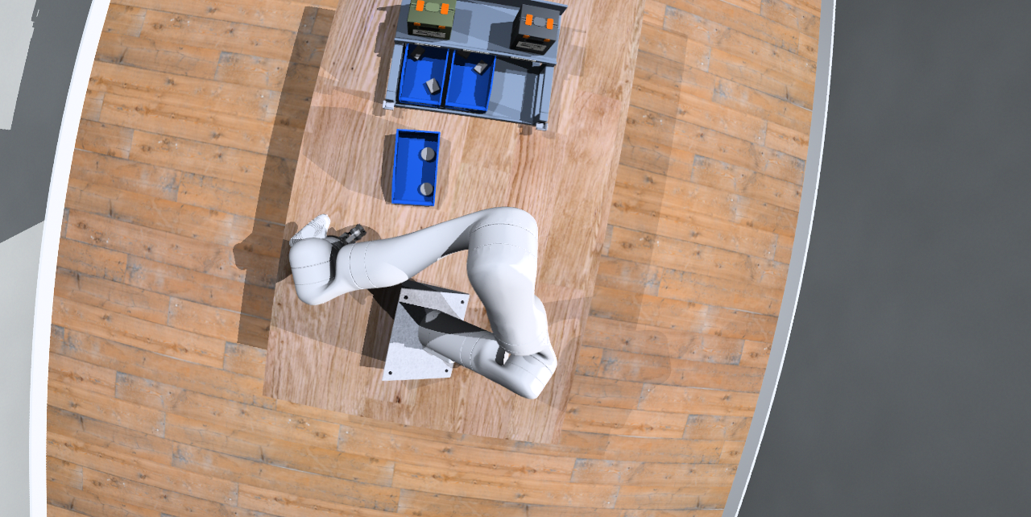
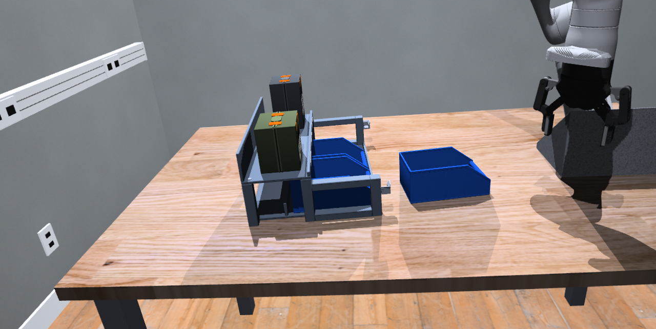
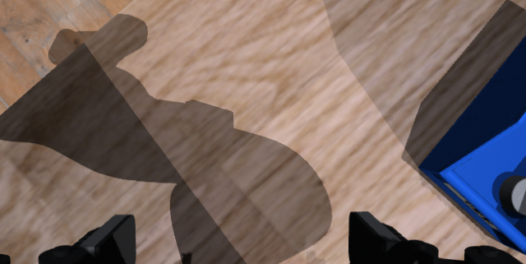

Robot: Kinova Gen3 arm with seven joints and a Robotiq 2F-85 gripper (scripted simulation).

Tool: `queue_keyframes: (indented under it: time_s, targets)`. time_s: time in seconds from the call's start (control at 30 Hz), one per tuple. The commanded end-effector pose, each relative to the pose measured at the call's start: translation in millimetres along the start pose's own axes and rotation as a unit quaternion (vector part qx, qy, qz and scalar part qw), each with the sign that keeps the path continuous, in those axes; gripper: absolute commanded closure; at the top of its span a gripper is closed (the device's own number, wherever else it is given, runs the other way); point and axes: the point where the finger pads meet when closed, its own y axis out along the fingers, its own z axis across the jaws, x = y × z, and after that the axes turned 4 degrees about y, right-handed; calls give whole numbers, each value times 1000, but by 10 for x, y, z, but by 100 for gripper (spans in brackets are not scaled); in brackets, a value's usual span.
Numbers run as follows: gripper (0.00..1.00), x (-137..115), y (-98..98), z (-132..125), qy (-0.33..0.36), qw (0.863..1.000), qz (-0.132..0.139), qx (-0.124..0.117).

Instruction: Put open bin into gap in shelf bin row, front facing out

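Note:
The open blue bin stands on the table in front of the shelf, with two grey round parts in it. It also shows in the side view and at the right edge of the wrist view. Two blue bins sit in the shelf's left and middle slots, each with a grey part. The gap is the right slot. My gripper is open and empty, pointing down well above the table, some way from the bin on the side away from the shelf. Its fingertips show in the wrist view.
A green case and a dark case stand on the shelf's upper board. My grey base block is on the table near me. The table's left edge lies close to the gripper in the overhead view.

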Motion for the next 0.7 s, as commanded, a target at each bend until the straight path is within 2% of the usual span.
queue_keyframes:
  time_s: [0.0, 0.27, 0.43, 0.67]
  targets:
    - [0, -4, -7, -2, 0, 1000, 1, 0]
    - [0, -4, -7, -2, 0, 1000, 1, 0]
    - [0, -13, -121, 485, 121, 992, 43, 16]
    - [0, -13, -121, 485, 121, 992, 43, 16]
